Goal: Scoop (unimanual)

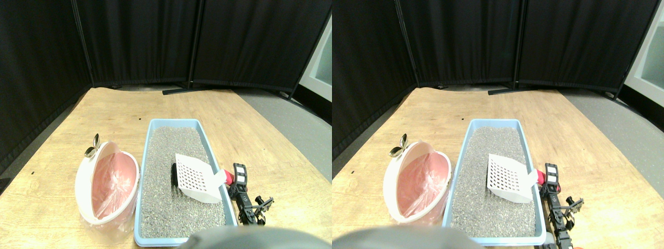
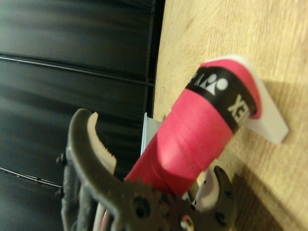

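A white slotted scoop lies tilted in the blue litter tray, its blade on the grey litter and its red-wrapped handle reaching over the tray's right rim. A small dark lump sits in the litter at the blade's left edge. My right gripper is at the handle's end, just outside that rim. In the wrist view the handle runs between the jaws of the gripper, which is open: one fingertip stands clear of the wrap, while the other jaw lies against it.
A white bin lined with a pink bag stands left of the tray, touching its long side, with a shiny metal piece at its far rim. The tray stands on a wooden tabletop. Black curtain panels close off the back.
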Controlling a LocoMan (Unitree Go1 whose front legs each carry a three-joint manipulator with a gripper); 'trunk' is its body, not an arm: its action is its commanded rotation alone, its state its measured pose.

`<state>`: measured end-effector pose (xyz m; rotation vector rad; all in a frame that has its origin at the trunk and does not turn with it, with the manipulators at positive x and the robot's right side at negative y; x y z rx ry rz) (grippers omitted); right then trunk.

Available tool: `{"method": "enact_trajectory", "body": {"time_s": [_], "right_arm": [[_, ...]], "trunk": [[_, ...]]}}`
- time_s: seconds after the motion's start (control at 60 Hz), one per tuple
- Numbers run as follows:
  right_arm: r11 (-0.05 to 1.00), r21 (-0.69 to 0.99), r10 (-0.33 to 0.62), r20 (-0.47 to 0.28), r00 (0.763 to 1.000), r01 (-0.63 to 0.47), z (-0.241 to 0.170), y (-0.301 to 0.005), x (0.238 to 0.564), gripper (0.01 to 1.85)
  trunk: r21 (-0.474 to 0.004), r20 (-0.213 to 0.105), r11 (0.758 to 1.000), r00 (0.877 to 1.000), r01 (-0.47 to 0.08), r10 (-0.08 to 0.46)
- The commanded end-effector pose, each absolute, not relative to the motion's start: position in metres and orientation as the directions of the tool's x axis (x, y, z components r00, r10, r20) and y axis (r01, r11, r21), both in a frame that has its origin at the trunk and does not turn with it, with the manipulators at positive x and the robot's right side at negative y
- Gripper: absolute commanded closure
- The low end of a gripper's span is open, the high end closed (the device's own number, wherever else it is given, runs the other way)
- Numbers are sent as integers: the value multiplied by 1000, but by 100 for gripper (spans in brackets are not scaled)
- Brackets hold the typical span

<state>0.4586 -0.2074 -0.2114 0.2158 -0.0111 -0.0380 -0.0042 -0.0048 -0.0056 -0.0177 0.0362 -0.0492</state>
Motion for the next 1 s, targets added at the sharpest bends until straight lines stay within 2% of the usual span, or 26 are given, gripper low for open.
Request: {"method": "enact_trajectory", "body": {"time_s": [0.017, 0.267, 0.45, 0.483, 0.533, 0.55, 0.567, 0.617, 0.683, 0.817, 0.867, 0.933, 1.0], "right_arm": [[981, 190, -40, 62, 997, 28, -202, -206, 464, 91], [984, 176, -41, 67, 997, 28, -198, -207, 466, 98], [982, 182, -55, 42, 998, 47, -198, -207, 466, 106], [985, 170, -49, 47, 998, 41, -199, -208, 467, 115], [991, 131, -22, 56, 998, 14, -199, -208, 468, 141], [992, 127, -17, 53, 998, 10, -199, -208, 468, 157], [992, 127, -17, 53, 998, 10, -199, -208, 468, 157], [992, 128, -27, 54, 998, 20, -199, -207, 469, 180], [995, 95, -16, 78, 997, 8, -199, -207, 469, 180], [996, 87, -43, 77, 996, 37, -195, -207, 467, 180], [997, 76, -35, 107, 994, 27, -193, -208, 467, 180], [995, 86, -49, 101, 994, 41, -190, -208, 466, 180], [999, 47, -19, 128, 992, 13, -186, -208, 466, 180]], "trunk": [[-30, -47, 998, 997, 54, -55], [-29, -40, 997, 997, 69, -70], [-32, -37, 997, 997, 69, -70], [-32, -36, 997, 997, 68, -70], [-33, -34, 997, 997, 66, -67], [-33, -34, 997, 997, 66, -67], [-33, -33, 997, 997, 66, -67], [-34, -31, 997, 997, 65, -66], [-35, -28, 997, 998, 62, -63], [-38, -23, 998, 998, 59, -60], [-40, -22, 997, 998, 59, -60], [-45, -22, 997, 998, 59, -60], [-48, -24, 997, 998, 55, -57]]}}
